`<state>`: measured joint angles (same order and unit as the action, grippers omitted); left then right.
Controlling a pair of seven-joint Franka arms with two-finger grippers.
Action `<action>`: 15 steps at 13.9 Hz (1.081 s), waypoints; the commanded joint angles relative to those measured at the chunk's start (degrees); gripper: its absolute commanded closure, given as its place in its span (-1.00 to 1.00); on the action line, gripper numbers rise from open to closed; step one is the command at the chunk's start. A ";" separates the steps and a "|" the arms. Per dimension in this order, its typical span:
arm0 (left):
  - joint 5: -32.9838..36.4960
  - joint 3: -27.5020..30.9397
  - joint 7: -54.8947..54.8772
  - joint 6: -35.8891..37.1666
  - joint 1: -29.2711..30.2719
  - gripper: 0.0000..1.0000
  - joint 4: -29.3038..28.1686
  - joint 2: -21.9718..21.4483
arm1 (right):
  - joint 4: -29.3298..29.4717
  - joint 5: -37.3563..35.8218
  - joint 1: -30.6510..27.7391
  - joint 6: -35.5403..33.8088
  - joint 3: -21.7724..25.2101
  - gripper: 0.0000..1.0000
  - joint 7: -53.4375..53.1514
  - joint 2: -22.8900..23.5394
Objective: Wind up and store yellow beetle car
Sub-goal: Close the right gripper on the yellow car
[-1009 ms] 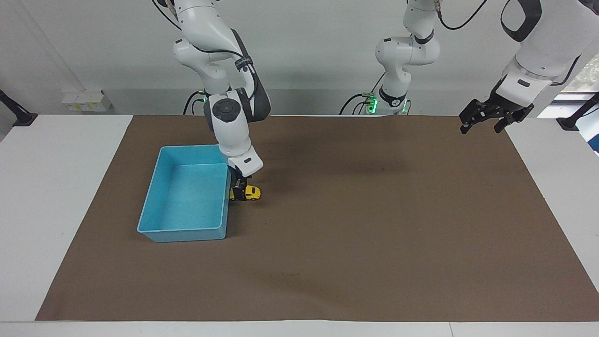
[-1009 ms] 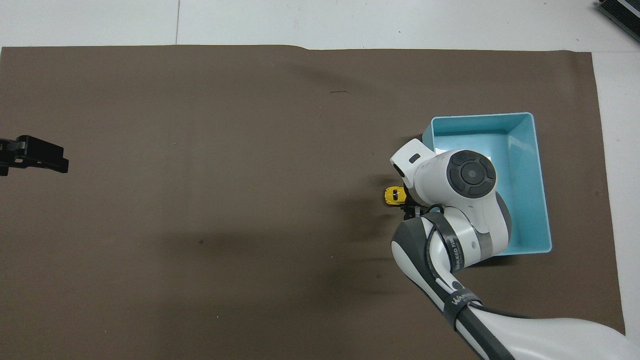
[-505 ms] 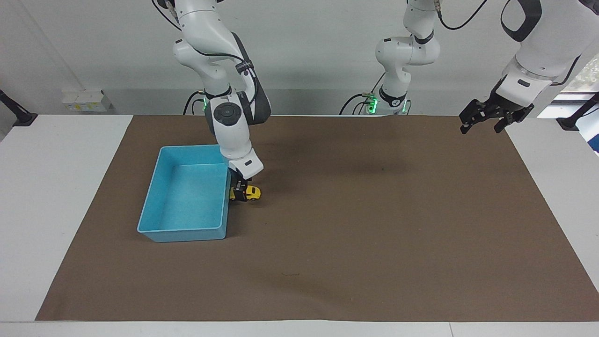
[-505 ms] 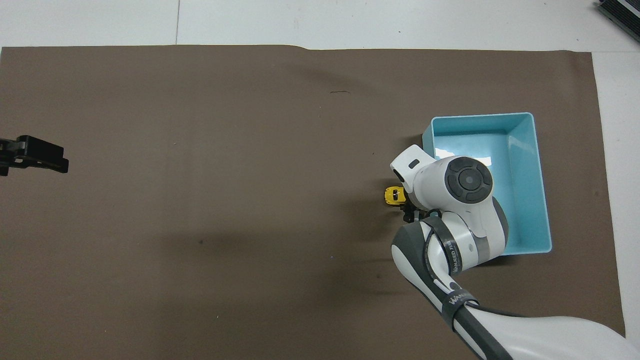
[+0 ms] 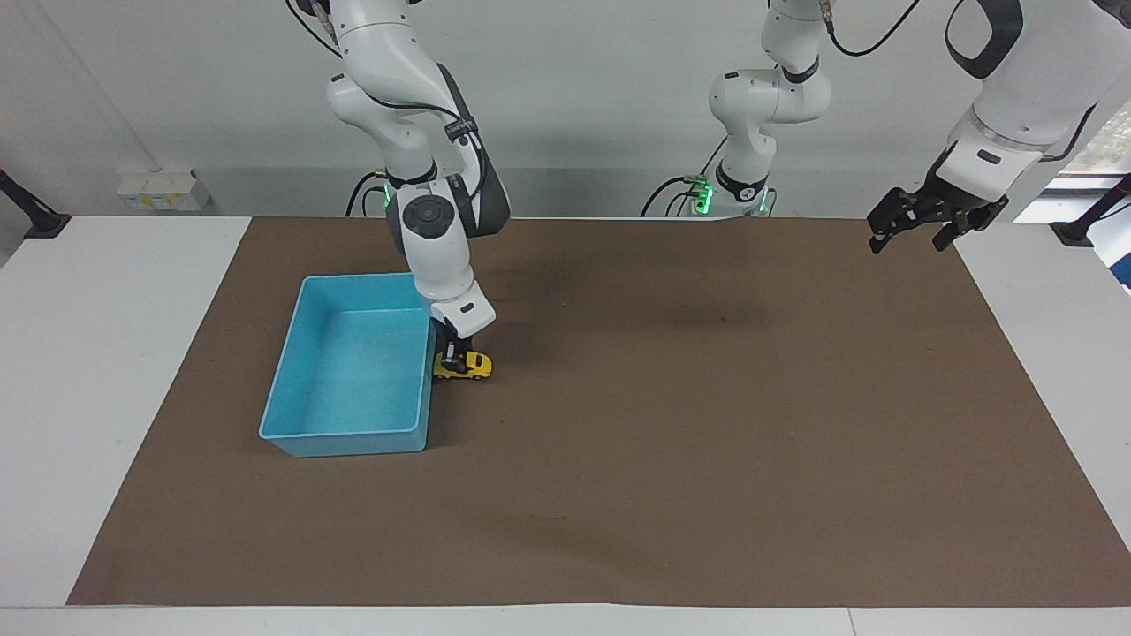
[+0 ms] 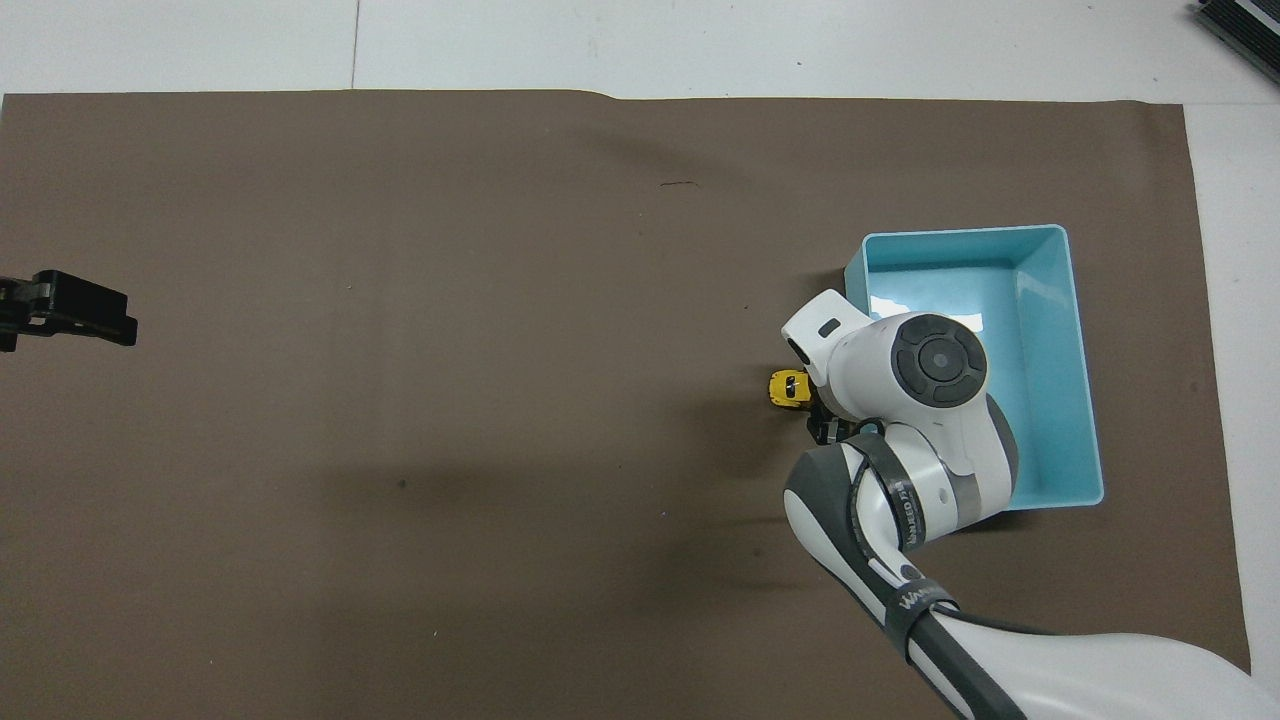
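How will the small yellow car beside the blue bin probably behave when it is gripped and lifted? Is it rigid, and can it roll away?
The yellow beetle car looks like a hard moulded toy, so probably rigid. It is tiny beside the blue bin, so likely very light. Its rounded body may slip in the right end effector, which is shut on it, and on its wheels it could roll along the brown mat if released.

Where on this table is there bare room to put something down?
Most of the brown mat is bare, from the yellow beetle car to the left arm's end, where the left gripper waits open. It is crowded only by the blue bin, where the right gripper is shut on the car.
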<state>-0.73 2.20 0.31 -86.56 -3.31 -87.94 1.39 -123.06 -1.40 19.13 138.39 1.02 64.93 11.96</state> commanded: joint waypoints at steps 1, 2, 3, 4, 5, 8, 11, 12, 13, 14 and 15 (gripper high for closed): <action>0.99 -0.26 0.04 0.87 0.41 -1.00 -0.48 -1.04 | 0.71 -0.71 -0.06 1.18 -0.14 0.72 0.47 0.61; 0.99 -0.26 0.04 0.87 0.32 -1.00 -0.48 -1.04 | 1.32 -0.62 0.12 1.09 -0.23 0.73 0.11 0.70; 0.99 -0.26 0.04 0.87 0.41 -1.00 -0.48 -1.04 | 1.85 -0.53 0.12 1.09 -0.23 0.73 -0.32 0.79; 0.99 -0.26 0.04 0.95 0.41 -1.00 -0.48 -1.04 | 2.29 -0.53 0.12 0.92 -0.23 0.73 -0.50 0.79; 0.99 -0.26 0.04 0.87 0.32 -1.00 -0.48 -1.04 | 3.17 -0.44 0.21 0.48 -0.23 0.73 -0.68 0.70; 0.99 -0.26 0.04 0.87 0.32 -1.00 -0.48 -1.04 | 5.28 -0.27 1.79 -0.14 -0.23 0.80 -2.69 0.61; 0.99 -0.26 0.04 0.95 0.32 -1.00 -0.48 -1.04 | 9.48 -0.44 2.05 -3.81 -0.41 0.80 -2.35 0.44; 0.99 -0.26 0.04 0.87 0.41 -1.00 -0.48 -1.04 | 11.50 -0.36 2.23 -6.44 -1.10 0.80 -2.44 0.35; 0.99 -0.26 0.04 0.87 0.41 -1.00 -0.48 -1.04 | 13.26 -0.35 2.23 -9.16 -1.20 0.79 -2.35 0.09; 0.99 -0.26 -0.05 0.87 0.41 -1.00 -0.48 -1.04 | 14.50 -0.35 2.23 -11.19 -1.20 0.80 -2.35 -0.26; 0.99 -0.26 0.04 0.95 0.41 -1.00 -0.48 -1.04 | 15.21 -0.35 2.23 -12.69 -1.20 0.80 -2.35 -0.88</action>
<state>-0.73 2.20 0.31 -86.56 -3.31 -87.94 1.39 -110.47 -1.37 21.46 129.56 0.12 63.49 11.82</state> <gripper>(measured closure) 0.000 0.581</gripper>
